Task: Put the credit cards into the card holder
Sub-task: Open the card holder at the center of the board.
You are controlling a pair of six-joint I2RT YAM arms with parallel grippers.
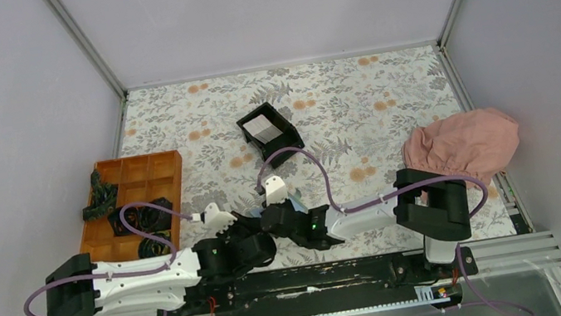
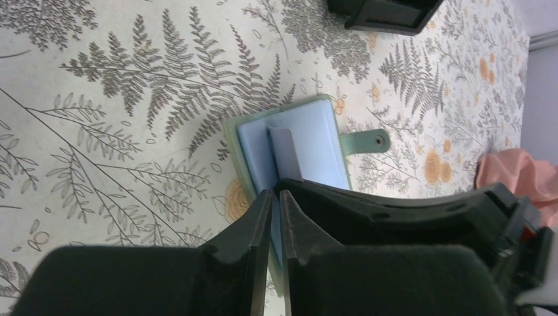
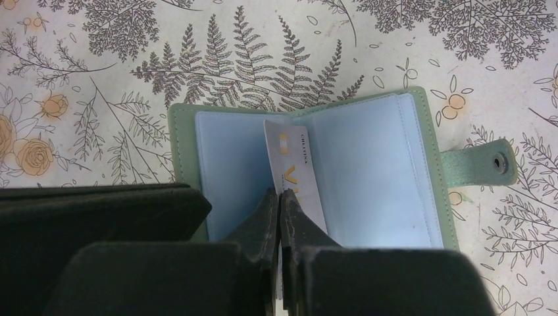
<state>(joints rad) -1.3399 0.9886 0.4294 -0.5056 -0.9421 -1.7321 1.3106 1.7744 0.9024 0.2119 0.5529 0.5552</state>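
The card holder lies open and flat on the fern-printed counter, near the middle of the near edge, under both pincers. Its cover is sage green and its inside leaves are light blue. A green strap with a round snap sticks out from the right side.

One credit card stands at the fold between the leaves. It is pale grey-white, with a small gold chip and orange lettering. The right pincer is clamped on the near end of this card, fingers pressed together with the card's edge showing between them.

The left pincer sits over the holder's left near edge. Its fingers are almost together, with a sliver of pale blue in the gap. I cannot tell whether they pinch a leaf.

Farther back, a black box holds a pale card; I cannot tell whether more lie under it. So the count is one holder and two cards seen.

One orange tray holding dark items sits at the left. One pink cloth lies at the right.
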